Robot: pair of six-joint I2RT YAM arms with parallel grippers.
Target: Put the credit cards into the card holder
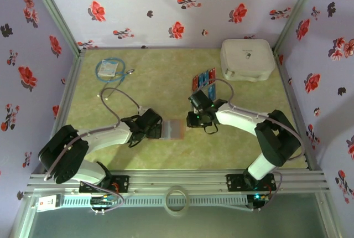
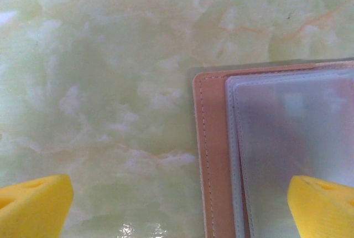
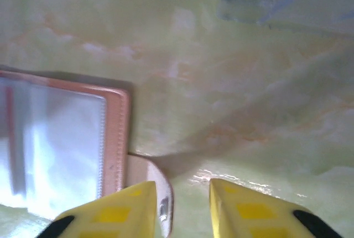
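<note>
Card holder (image 1: pixel 172 129): spread open between my pincers; I judge it limp leather with slick pockets; pin its stitched edge. Credit cards (image 1: pixel 203 78): beyond my right pincer (image 3: pixel 182 205); probably thin, stiff, slippery; lift by edges. Left pincer (image 2: pixel 180 207) released wide, right parted; both empty.

The bench (image 1: pixel 166 72) is pale green marble. The holder (image 1: pixel 172 129) is reddish-brown with greyish clear pockets, the cards (image 1: pixel 203 79) red and blue, the box (image 1: pixel 247 58) white, the fingers (image 2: pixel 33 207) yellow. Lilac walls (image 1: pixel 166 0) bear red and dark flowers.
</note>
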